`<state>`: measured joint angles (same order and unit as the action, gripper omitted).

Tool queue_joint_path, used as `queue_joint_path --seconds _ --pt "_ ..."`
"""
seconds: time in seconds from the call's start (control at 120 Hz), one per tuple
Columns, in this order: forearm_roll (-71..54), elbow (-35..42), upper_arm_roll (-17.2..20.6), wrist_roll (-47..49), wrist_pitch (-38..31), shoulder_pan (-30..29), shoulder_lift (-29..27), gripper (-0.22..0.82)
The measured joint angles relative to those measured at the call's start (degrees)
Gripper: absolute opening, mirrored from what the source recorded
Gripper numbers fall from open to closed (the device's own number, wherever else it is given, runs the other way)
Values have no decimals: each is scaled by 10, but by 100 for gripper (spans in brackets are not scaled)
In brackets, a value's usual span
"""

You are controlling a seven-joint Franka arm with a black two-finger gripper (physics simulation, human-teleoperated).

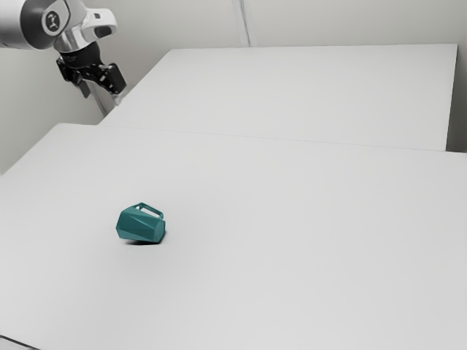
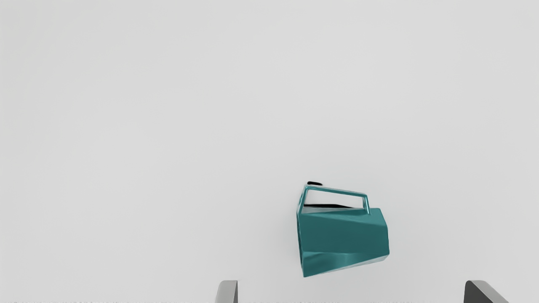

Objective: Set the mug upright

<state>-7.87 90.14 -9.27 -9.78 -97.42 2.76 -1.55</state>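
Wrist view: 1 mug (image 2: pixel 343 233) lies on its side.

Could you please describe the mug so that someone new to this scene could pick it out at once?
Start with the large white table nearest the exterior view's camera. Toward the exterior view's left on it, a mug lies on its side, with flat-faceted walls and a thin, angular handle. Its teal colour sets it apart from the table and the black gripper.

Plain white tabletop (image 1: pixel 306 248), a thin dark line (image 1: pixel 20 343) at its near corner on the exterior view's left; beyond, another flat white surface (image 1: pixel 314 91), pale grey walls (image 1: pixel 350 20), soft, even light.
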Motion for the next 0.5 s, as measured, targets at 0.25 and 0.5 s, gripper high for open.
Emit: queue_joint_path --seconds 0.25,0.5 --pt "0 6 -1 -11 0 33 -13 58" --pt "7 68 -3 -16 -22 52 -47 58"
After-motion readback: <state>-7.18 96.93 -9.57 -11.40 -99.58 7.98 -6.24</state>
